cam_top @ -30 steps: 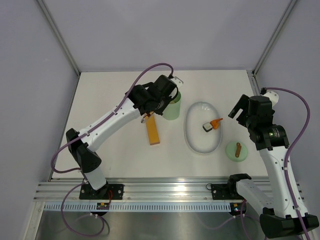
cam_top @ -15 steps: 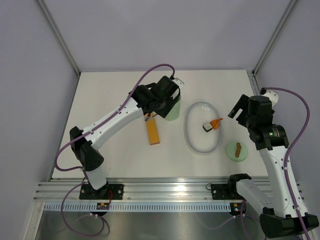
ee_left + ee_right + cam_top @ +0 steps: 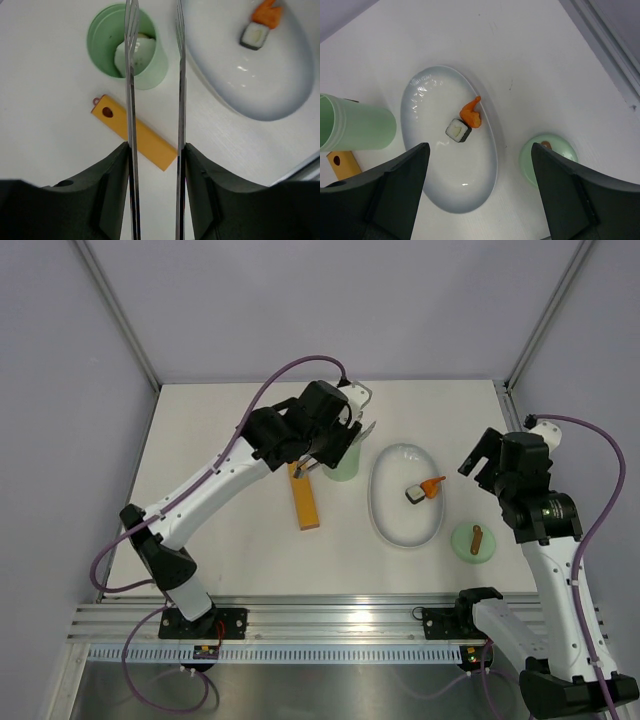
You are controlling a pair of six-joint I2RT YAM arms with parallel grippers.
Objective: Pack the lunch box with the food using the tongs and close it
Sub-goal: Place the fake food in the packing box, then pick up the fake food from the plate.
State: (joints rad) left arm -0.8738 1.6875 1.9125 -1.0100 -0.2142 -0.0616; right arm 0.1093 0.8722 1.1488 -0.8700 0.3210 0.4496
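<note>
Left gripper (image 3: 156, 147) is pinching the slim grey metal tongs (image 3: 180, 100): one black finger presses on the outside of each arm. The two arms stand apart with nothing between their tips. From the left wrist camera I see one tip over the mouth of the pale mint-green cylindrical lunch box (image 3: 152, 75) and the other just past its rim, towards the white oval plate (image 3: 260, 85).

I can make out white rounded food (image 3: 142, 50) inside the one lunch box, but I cannot count the pieces.

Just beside the box lies one long orange rectangular block (image 3: 117, 120).

Two pieces sit touching on the plate: one dark-and-white cube (image 3: 254, 36) and one orange piece (image 3: 267, 14).

Right gripper (image 3: 479, 146) hangs to the right of the plate, fingers spread wide, gripping nothing.

One round green lid (image 3: 547, 157) with a short brown stick handle (image 3: 546, 145) rests on the white table (image 3: 230, 550), near the plate and apart from the box.
</note>
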